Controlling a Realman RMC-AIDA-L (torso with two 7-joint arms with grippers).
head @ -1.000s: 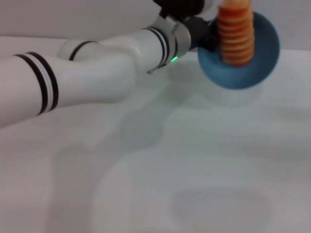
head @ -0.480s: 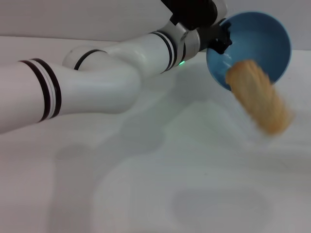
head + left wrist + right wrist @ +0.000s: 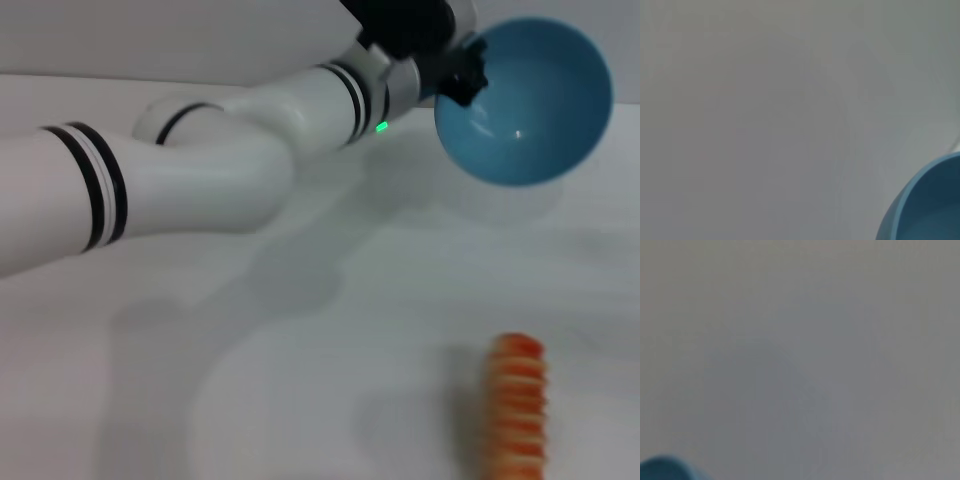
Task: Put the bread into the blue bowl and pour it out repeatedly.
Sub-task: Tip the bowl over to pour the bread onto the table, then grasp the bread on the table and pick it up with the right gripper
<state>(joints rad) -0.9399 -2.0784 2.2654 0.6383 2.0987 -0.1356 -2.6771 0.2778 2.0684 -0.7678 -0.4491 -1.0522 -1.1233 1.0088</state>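
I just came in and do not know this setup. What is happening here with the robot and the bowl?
The left gripper holds the blue bowl by its rim, raised above the white table and tipped so its empty inside faces the head camera. The bread lies on the table nearer the robot, striped side up and apart from the bowl. The right arm is not in view.

The blue bowl (image 3: 525, 100) hangs tipped above the table's (image 3: 300, 400) far right, the bread (image 3: 518, 415) lying nearer, below it.

Blue bowl (image 3: 525, 100) tipped, empty, aloft; striped bread (image 3: 517, 408) flat on table.
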